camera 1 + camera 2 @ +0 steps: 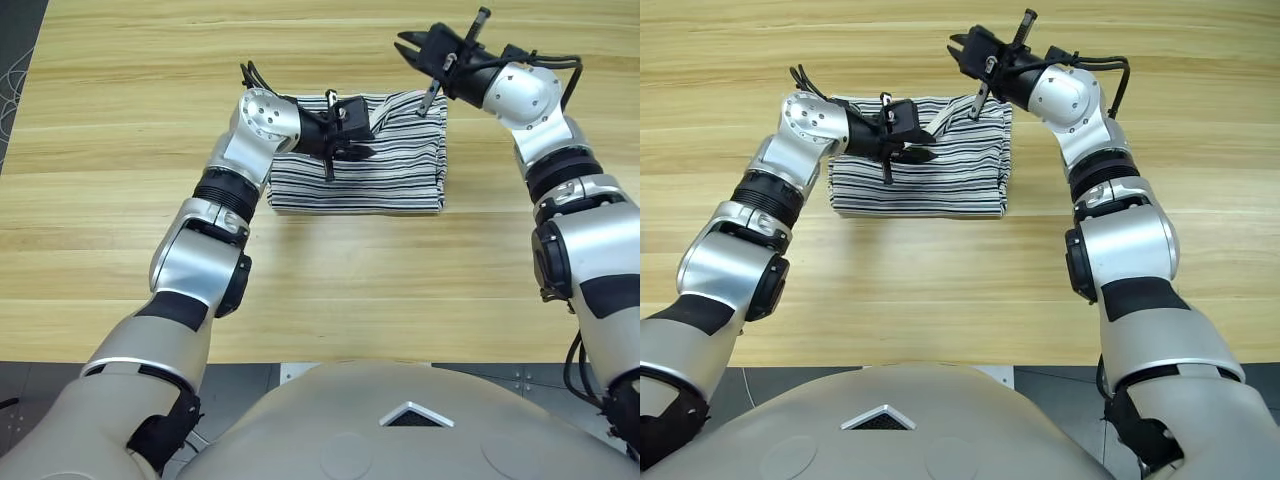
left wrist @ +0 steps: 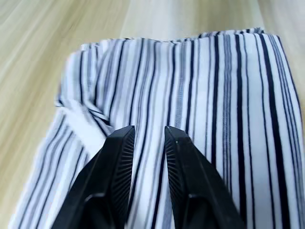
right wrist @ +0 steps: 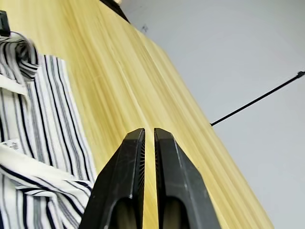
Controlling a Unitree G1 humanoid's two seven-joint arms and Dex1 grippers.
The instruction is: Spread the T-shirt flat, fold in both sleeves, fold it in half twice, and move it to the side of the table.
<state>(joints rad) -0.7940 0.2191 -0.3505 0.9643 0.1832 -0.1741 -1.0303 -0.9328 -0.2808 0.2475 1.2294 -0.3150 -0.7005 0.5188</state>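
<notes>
Soft striped T-shirt (image 1: 380, 170), folded into a rectangle, lies on the wide wood-grain table (image 1: 150, 80). The left gripper (image 2: 147, 138) is narrowly parted over it; the right gripper (image 3: 148, 133) is pressed together.

Nothing legible shows in any view: no word, number or sign can be read. On the striped T-shirt (image 3: 52, 124), a white band (image 3: 10, 145) at its far right part carries a few small dark marks, perhaps print, but they are too small to make out.
</notes>
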